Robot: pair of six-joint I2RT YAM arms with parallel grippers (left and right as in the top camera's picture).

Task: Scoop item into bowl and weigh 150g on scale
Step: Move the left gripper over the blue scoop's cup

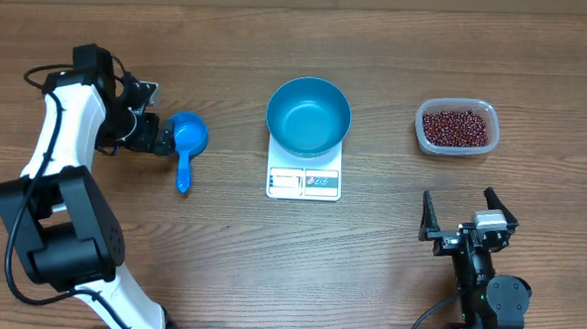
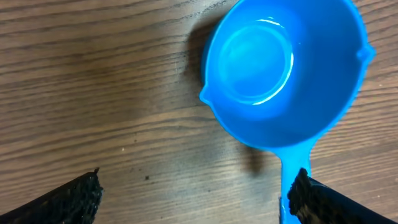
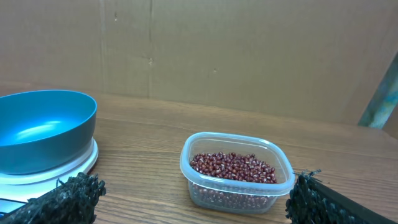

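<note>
The light blue bowl [image 1: 309, 116] [image 3: 43, 127] stands empty on the white scale [image 1: 304, 182] [image 3: 62, 171] at mid-table. Dark red-brown beans [image 1: 457, 126] [image 3: 231, 167] fill a clear tub [image 1: 484, 113] [image 3: 236, 190] at the right. A small blue scoop [image 1: 186, 140] [image 2: 283, 68] lies on the table at the left, empty. My left gripper [image 1: 164, 139] [image 2: 196, 190] is open just beside it; one fingertip [image 2: 311, 199] overlaps the scoop's handle [image 2: 289, 174]. Near the front edge my right gripper [image 1: 467, 214] [image 3: 196, 186] is open, facing the tub, holding nothing.
A cardboard wall [image 3: 249, 56] rises behind the table's far edge. Bare wood lies between the scoop, the scale and the tub, and in front of the scale.
</note>
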